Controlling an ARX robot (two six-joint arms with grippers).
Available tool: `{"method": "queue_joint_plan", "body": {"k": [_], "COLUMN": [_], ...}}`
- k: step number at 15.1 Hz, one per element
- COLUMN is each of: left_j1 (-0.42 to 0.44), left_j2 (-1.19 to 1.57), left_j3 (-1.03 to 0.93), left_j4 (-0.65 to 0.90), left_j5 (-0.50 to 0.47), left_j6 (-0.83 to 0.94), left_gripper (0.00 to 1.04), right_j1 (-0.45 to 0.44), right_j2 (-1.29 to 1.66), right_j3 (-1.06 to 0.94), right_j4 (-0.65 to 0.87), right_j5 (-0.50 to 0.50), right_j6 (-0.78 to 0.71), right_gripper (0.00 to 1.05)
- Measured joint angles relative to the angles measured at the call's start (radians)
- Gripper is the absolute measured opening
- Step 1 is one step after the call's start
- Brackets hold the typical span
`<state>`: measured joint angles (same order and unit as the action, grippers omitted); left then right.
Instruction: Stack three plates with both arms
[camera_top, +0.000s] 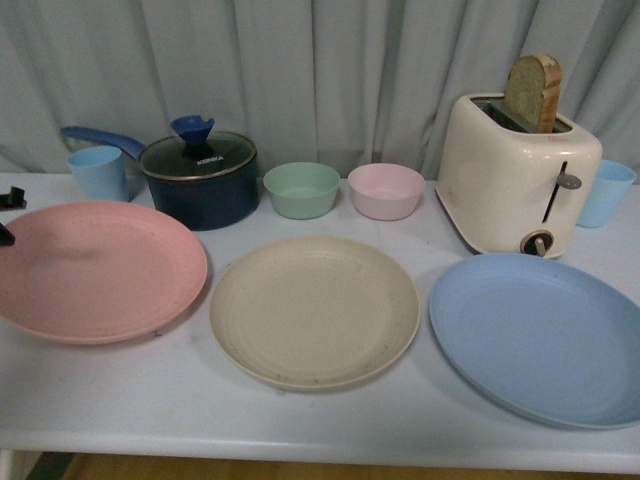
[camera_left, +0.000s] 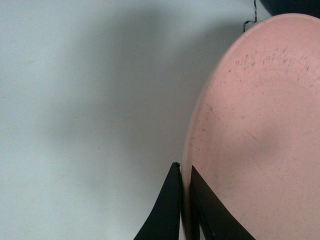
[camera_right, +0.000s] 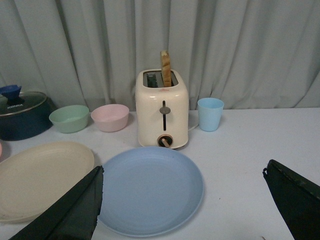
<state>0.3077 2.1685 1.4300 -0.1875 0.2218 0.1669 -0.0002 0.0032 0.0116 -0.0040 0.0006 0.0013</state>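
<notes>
Three plates lie in a row on the white table: the pink plate at the left, the cream plate in the middle, the light blue plate at the right. My left gripper is shut on the pink plate, one finger on each side of its rim. In the front view only a black bit of that gripper shows, at the plate's left edge. My right gripper is held open out of the front view, touching nothing. The cream plate lies beside the blue plate.
Along the back stand a blue cup, a dark lidded pot, a green bowl, a pink bowl, a cream toaster holding a bread slice, and another blue cup. A curtain hangs behind. The table's front edge is close.
</notes>
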Motion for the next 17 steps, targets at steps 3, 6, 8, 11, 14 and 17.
{"method": "queue_joint_plan", "body": {"k": [3,6,8,11,14,17], "left_j1": [-0.008,-0.076,-0.245,-0.428,-0.527,-0.53], "left_j2": [-0.21,-0.42,-0.481,-0.444,-0.316,-0.212], "left_j3": [-0.108,-0.179,-0.237,-0.262,-0.251,-0.197], "left_j4": [-0.005,-0.01,-0.011,0.021,0.046,0.061], "left_j5": [0.0,-0.026,-0.072,-0.107,-0.113,-0.126], "left_j6": [-0.031,-0.101,-0.228,-0.318,-0.354,-0.37], "left_gripper": [0.03,0.03,0.03,0.03,0.03,0.03], "right_j1": [0.0,0.0,0.0,0.0,0.0,0.0], "right_j2": [0.0,0.0,0.0,0.0,0.0,0.0], "right_j3": [0.0,0.0,0.0,0.0,0.0,0.0], "right_j4": [0.0,0.0,0.0,0.0,0.0,0.0], "right_j5": [0.0,0.0,0.0,0.0,0.0,0.0], "right_j6": [0.0,0.0,0.0,0.0,0.0,0.0], "right_gripper": [0.98,0.98,0.98,0.98,0.98,0.98]}}
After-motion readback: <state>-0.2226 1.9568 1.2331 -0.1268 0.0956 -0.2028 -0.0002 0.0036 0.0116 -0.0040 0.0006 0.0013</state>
